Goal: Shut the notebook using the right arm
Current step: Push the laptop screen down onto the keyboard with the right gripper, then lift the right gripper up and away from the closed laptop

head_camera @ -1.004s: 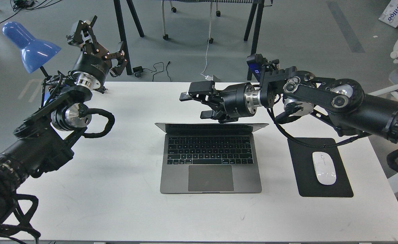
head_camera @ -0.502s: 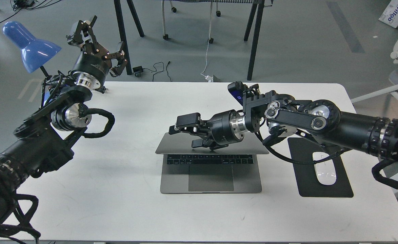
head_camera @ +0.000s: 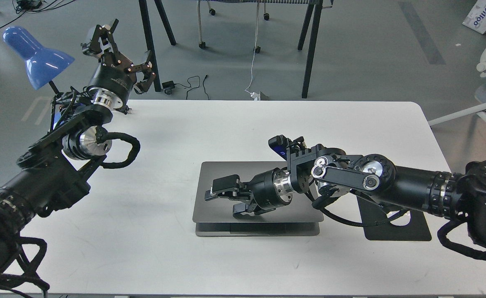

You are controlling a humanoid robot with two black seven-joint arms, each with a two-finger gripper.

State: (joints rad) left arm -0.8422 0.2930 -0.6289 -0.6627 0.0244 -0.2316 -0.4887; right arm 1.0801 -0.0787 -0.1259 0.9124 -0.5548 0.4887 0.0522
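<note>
1. Notebook [head_camera: 226, 174] sits mid-table on the white table [head_camera: 185, 124], slightly toward the near edge. Lid is almost down: grey lid back faces up, only a thin strip of the base shows along the front edge.
2. Right arm [head_camera: 392, 186] comes in from the right, stretched low across the lid, roughly level with it.
3. Right gripper [head_camera: 222, 200] points left, over the middle of the lid. Fingers are spread apart, nothing between them. The lower finger [head_camera: 241, 212] looks to be on the lid surface near its front half; actual contact can't be confirmed from this angle.
4. Blue-lit module [head_camera: 277, 145] sits on top of the right wrist, above the lid's right rear part.
5. Mouse pad [head_camera: 417, 231] lies right of the notebook, mostly covered by the right arm; the mouse is largely hidden behind it.
6. Left arm [head_camera: 61, 165] is raised over the table's left rear corner, well apart from the notebook.
7. Left gripper [head_camera: 123, 45] points up and away, fingers spread, holding nothing.
8. Blue desk lamp [head_camera: 36, 54] stands just left of the left arm, at the table's far left.
</note>
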